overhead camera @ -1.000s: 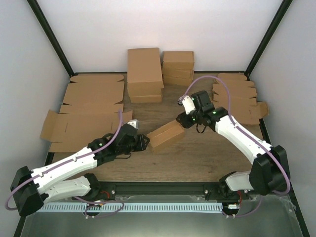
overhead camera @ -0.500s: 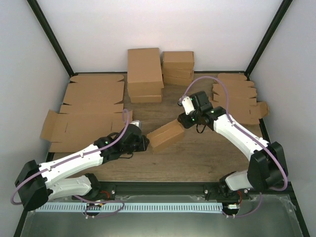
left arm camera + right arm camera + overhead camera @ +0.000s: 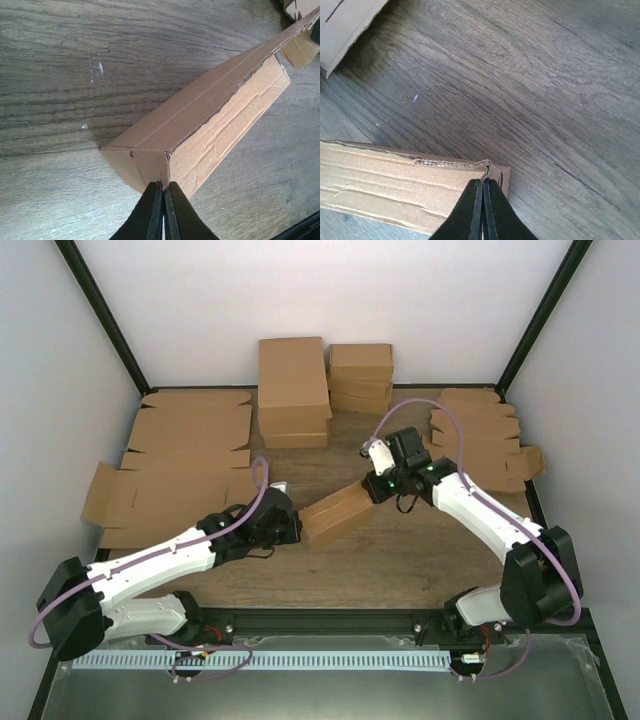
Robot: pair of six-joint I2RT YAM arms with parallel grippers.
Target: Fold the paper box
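Note:
The paper box (image 3: 335, 515) is a small brown oblong piece lying slantwise at the middle of the wooden table. My left gripper (image 3: 297, 530) is at its near-left end. In the left wrist view the black fingers (image 3: 163, 186) are shut, pinching the edge of the end flap of the paper box (image 3: 210, 110), whose long wall runs away to the upper right. My right gripper (image 3: 372, 490) is at the far-right end. The right wrist view shows it (image 3: 483, 181) shut on the corner of the torn corrugated wall edge of the paper box (image 3: 380, 185).
Large flat cardboard sheets (image 3: 180, 470) cover the left side of the table. Two stacks of bigger brown boxes (image 3: 293, 390) (image 3: 360, 375) stand at the back. A pile of flat die-cut pieces (image 3: 480, 435) lies at the right. Black frame posts rise at the back corners.
Both grippers have closed from open onto the two ends of the box. The left gripper has hardly moved from its end of the box. The box has hardly moved.

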